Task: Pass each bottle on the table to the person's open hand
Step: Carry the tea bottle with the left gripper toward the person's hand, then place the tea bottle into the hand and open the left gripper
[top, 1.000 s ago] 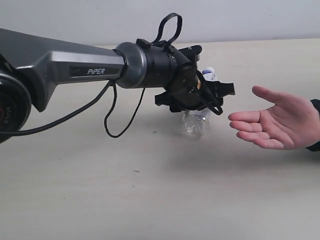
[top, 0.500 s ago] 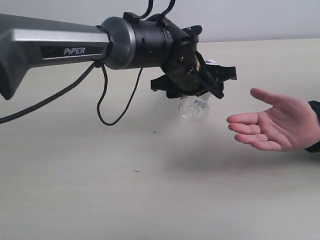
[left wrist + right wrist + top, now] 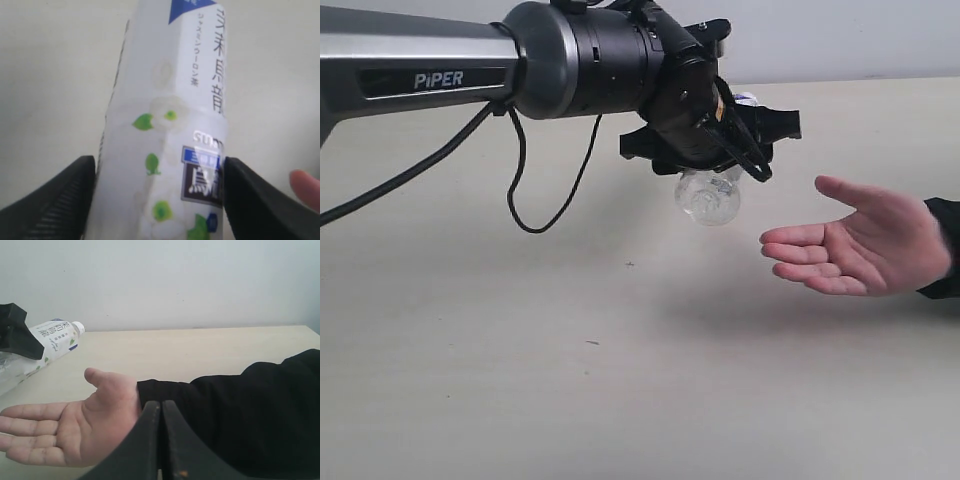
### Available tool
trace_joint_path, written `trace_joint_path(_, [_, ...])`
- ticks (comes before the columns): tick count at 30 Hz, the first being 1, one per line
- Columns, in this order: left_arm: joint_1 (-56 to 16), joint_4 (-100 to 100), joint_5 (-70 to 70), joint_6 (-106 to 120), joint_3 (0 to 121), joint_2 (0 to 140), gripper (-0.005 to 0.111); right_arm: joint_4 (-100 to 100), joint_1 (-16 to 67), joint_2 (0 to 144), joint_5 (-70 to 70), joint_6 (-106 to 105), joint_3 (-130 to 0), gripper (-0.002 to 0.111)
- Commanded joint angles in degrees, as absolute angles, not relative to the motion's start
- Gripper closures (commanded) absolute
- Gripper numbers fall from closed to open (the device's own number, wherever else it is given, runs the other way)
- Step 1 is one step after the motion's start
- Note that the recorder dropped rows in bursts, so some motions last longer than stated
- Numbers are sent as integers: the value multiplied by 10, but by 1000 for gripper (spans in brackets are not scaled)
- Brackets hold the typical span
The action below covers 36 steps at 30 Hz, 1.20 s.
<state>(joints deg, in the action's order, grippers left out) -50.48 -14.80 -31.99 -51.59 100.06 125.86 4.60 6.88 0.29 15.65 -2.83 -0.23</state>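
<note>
My left gripper [image 3: 725, 150] is shut on a clear bottle [image 3: 710, 197] with a white, green and blue label and holds it in the air above the pale table [image 3: 620, 380]. The bottle's base faces the exterior camera. In the left wrist view the bottle [image 3: 170, 115] fills the space between the black fingers [image 3: 60, 200] of the left gripper [image 3: 160, 167]. The person's open hand [image 3: 855, 250] waits palm up, just to the right of and below the bottle. My right gripper [image 3: 161, 405] is shut and empty, close to the hand [image 3: 75, 430] and the dark sleeve [image 3: 240, 415]. From there the bottle [image 3: 55, 342] shows with its white cap.
A black cable [image 3: 535, 190] loops under the left arm. A pale wall [image 3: 175, 280] runs behind the table's far edge. A fingertip [image 3: 305, 187] of the person shows in the left wrist view.
The left arm has lifted the bottle off the table and carried it up. The person's hand has shifted slightly to the left, toward it.
</note>
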Motion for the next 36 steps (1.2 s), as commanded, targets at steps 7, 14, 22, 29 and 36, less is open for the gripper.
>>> trace_joint_path(7, [-563, -261, -346, -652, 1001, 1202, 107, 45, 66, 0, 154, -29, 0, 108])
trace_joint_path(14, [-633, -392, -446, -775, 1001, 1155, 107, 45, 66, 0, 154, -29, 0, 108])
trace_joint_path(22, [-717, -471, -482, -920, 1001, 1154, 107, 45, 66, 0, 154, -29, 0, 108])
trace_joint_path(29, [-740, -472, -456, -980, 992, 1159, 107, 45, 66, 0, 154, -29, 0, 108])
trace_joint_path(36, [-740, -473, -413, -1027, 992, 1196, 107, 45, 66, 0, 154, -29, 0, 108])
